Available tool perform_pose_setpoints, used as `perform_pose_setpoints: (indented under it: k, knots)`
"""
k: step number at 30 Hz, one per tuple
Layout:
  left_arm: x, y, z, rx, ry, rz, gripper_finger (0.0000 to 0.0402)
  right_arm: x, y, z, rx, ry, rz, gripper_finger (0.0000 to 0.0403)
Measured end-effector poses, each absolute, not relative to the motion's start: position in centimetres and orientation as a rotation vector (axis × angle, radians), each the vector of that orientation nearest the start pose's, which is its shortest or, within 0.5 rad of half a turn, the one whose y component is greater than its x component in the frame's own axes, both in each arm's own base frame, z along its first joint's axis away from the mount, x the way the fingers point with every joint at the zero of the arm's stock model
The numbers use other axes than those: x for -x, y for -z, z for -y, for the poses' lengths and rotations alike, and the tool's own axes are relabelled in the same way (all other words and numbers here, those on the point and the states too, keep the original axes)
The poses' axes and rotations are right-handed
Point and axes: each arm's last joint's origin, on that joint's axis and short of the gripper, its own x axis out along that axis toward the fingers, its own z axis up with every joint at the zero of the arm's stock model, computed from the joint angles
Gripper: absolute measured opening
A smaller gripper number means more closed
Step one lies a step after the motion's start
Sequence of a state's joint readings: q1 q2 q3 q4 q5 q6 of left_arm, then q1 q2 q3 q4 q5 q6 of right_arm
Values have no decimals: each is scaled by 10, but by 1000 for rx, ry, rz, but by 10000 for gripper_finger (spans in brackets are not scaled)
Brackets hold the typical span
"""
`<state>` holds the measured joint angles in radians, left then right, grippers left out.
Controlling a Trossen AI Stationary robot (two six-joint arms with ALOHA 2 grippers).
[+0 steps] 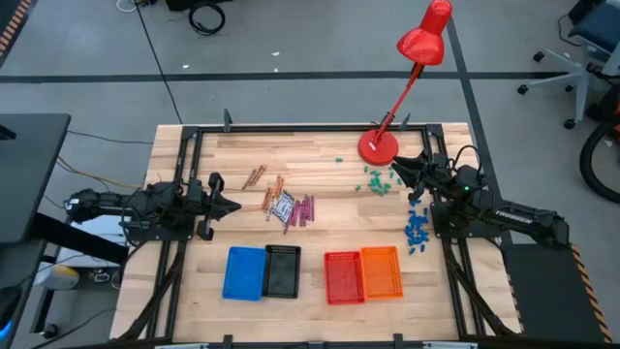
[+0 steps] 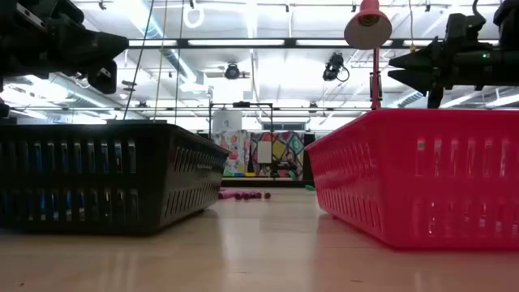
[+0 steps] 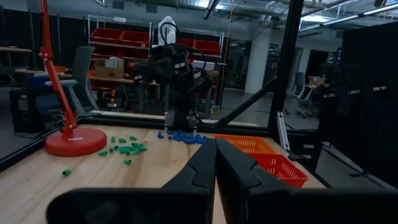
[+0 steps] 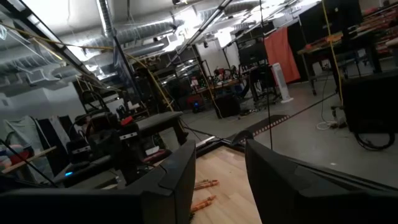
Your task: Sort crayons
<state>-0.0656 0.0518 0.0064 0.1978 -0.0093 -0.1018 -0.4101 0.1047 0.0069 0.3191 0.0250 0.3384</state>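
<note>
The crayons [image 1: 287,204] lie loose in a heap on the wooden table's middle: orange-brown ones [image 1: 256,176] at its far left, grey-white ones [image 1: 281,208] in the centre, purple ones [image 1: 307,207] on the right. The low view shows purple crayons [image 2: 243,195] between the bins. My left gripper [image 1: 235,205] hovers left of the heap, pointing at it, shut and holding nothing [image 3: 216,163]. My right gripper [image 1: 395,171] hovers at the far right, above the table, open and holding nothing [image 4: 221,177]. Two orange crayons [image 4: 204,185] show past its fingers.
Along the near edge stand a blue bin [image 1: 245,272], a black bin [image 1: 282,270], a red bin [image 1: 343,277] and an orange bin [image 1: 381,271]. A red desk lamp's base [image 1: 378,147] stands at the far right. Green bits [image 1: 376,180] and blue chunks [image 1: 417,229] lie near the right arm.
</note>
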Motion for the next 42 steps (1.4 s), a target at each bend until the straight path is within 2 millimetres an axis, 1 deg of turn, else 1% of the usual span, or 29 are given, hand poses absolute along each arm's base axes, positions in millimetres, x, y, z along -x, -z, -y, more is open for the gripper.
perform_pose_setpoints:
  k: [39,41,42]
  knots:
    - [-99,-181,6,107,64,149,20,-93,-188,41,-289,392,290,144]
    - [-99,-183,6,137,67,173,20,-93,-188,41,-289,392,290,144]
    - [-98,-187,6,152,67,213,20,-93,-188,41,-289,392,290,144]
